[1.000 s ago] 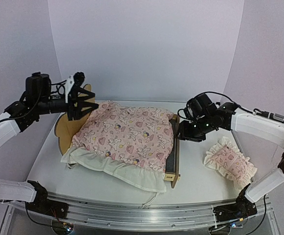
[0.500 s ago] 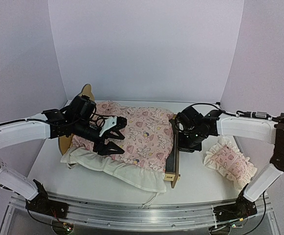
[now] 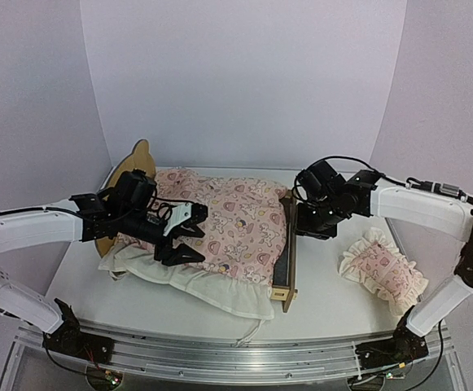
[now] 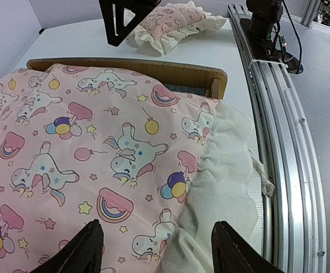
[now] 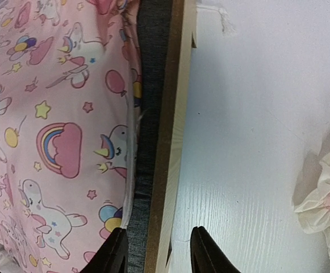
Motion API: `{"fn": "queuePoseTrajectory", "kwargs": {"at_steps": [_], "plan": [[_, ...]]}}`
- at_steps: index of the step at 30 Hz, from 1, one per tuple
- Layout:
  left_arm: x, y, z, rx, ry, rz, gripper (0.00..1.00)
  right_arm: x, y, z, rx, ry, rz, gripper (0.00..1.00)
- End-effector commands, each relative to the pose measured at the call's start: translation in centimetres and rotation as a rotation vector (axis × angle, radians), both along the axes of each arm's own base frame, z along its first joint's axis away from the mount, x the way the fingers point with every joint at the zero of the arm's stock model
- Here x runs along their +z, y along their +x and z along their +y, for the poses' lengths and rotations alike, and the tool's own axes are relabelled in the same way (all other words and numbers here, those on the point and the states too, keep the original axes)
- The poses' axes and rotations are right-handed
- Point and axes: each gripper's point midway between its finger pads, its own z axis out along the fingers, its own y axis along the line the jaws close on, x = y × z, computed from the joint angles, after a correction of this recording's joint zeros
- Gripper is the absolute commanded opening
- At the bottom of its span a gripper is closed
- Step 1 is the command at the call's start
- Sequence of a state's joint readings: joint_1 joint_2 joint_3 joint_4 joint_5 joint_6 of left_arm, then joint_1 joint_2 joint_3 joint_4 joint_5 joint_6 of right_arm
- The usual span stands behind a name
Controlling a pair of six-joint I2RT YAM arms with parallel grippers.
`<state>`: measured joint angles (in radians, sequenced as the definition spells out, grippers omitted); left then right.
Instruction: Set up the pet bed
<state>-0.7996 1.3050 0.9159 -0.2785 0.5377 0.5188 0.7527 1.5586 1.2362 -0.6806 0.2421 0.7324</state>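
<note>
White table point(image 3: 334, 285) held pet bed point(image 3: 286, 252) in middle. Quilt point(image 3: 236, 220) lay over bed, hanging off front. Left gripper point(image 3: 194, 236), fingers spread, hovered over quilt. Right gripper point(image 5: 156, 250), fingers spread, sat around bed's side rail. Best way, likely: hold rail steady, tug quilt gently flat.

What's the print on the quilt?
The quilt is pink with unicorns, rainbows, balloons and stars; clearest in the left wrist view.

Quilt point(image 3: 228, 220) on pet bed point(image 3: 286, 261), pillow point(image 3: 383, 273) right.
</note>
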Motion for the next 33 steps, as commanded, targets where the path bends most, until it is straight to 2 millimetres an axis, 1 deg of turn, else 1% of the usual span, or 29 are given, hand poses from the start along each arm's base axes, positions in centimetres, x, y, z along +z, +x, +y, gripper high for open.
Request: {"fn": "queuePoseTrajectory", "kwargs": {"at_steps": [1, 3, 5, 9, 11, 14, 17, 20, 23, 25, 28, 30, 32, 33], "plan": [[1.0, -0.1, -0.2, 0.007, -0.084, -0.024, 0.67, -1.3, -1.0, 0.9, -0.011, 0.029, 0.061, 0.42], [0.6, -0.4, 0.0, 0.008, -0.103, -0.025, 0.68, -3.0, -1.2, 1.1, -0.021, 0.014, 0.104, 0.42], [0.2, -0.5, 0.0, 0.013, -0.120, -0.022, 0.68, -4.1, -1.1, 1.4, -0.020, -0.002, 0.130, 0.39], [-0.2, -0.5, -0.4, 0.018, -0.141, 0.022, 0.69, -5.4, -0.4, 1.6, -0.032, -0.038, 0.137, 0.21], [-0.7, -0.8, -0.5, 0.005, -0.137, 0.041, 0.69, -5.7, 0.2, 1.5, -0.040, -0.062, 0.124, 0.15], [-0.7, -0.5, -0.8, 0.004, -0.153, 0.033, 0.69, -5.7, 1.5, 1.6, -0.043, -0.097, 0.088, 0.10], [-0.8, -0.2, -1.0, 0.021, -0.160, 0.052, 0.70, -5.1, 3.5, 2.8, -0.042, -0.109, 0.042, 0.06], [-0.9, -0.4, -1.2, 0.013, -0.171, 0.069, 0.71, -4.9, 5.6, 4.4, -0.035, -0.110, 0.012, 0.04], [-1.1, -0.5, -1.2, 0.003, -0.183, 0.053, 0.73, -4.7, 7.1, 6.1, -0.014, -0.093, -0.004, 0.06], [-1.4, -0.7, -1.2, -0.018, -0.181, 0.041, 0.73, -4.2, 7.7, 6.8, 0.005, -0.087, -0.017, 0.10], [-2.3, -1.3, -1.4, -0.076, -0.165, 0.018, 0.75, -2.8, 8.0, 7.9, 0.085, -0.068, -0.039, 0.24], [-2.7, -1.3, -1.8, -0.114, -0.149, -0.008, 0.76, -1.4, 7.4, 8.2, 0.135, -0.043, -0.046, 0.32], [-3.1, -1.0, -2.5, -0.144, -0.130, -0.034, 0.77, -0.1, 6.2, 7.5, 0.165, -0.028, -0.056, 0.39], [-3.0, -0.7, -2.9, -0.149, -0.127, -0.050, 0.77, 0.3, 5.5, 7.0, 0.174, -0.025, -0.057, 0.42]]}}
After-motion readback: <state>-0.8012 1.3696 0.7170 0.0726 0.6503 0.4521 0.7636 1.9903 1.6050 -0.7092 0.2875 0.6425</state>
